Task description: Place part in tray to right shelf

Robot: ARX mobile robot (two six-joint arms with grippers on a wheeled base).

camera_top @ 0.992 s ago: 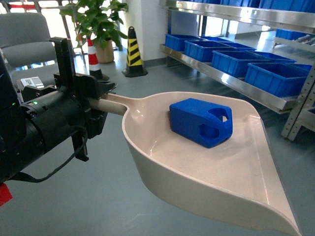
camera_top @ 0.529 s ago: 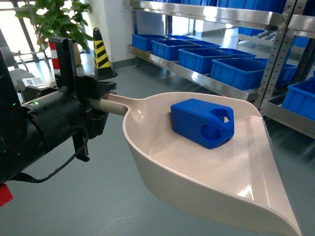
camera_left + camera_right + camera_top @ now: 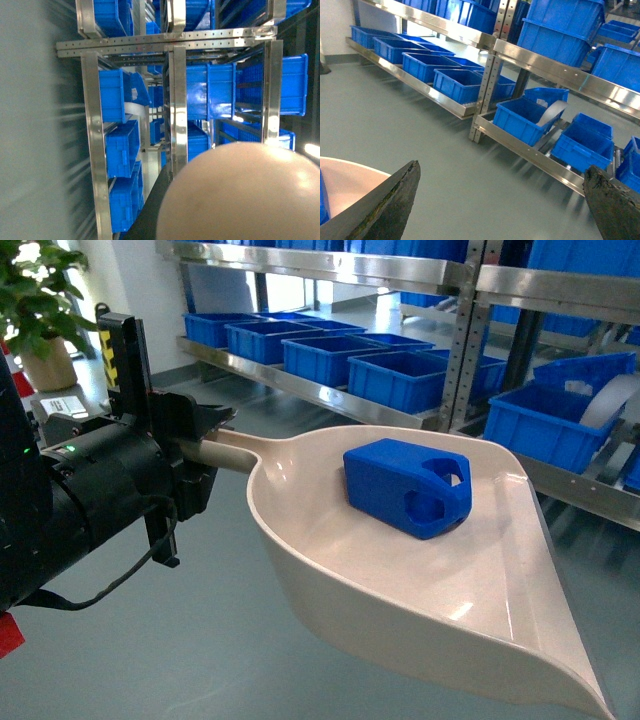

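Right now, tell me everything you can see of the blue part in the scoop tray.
The part is a bright blue boxy block with rounded edges, plastic by its look. The end facing the tray's wide lip shows a round hole and a notched opening above it. It lies flat on the floor of the beige-pink tray, in the half nearer the handle, close to the far rim, and only the tray touches it. The left gripper holds the tray's handle in mid-air. The right wrist view catches only a blue sliver at its left edge.

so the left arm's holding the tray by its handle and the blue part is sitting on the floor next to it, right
Not quite. The head view shows the blue part lying inside the tray, not on the floor. The rest holds: the left gripper has the tray by its handle, carried clear of the floor.
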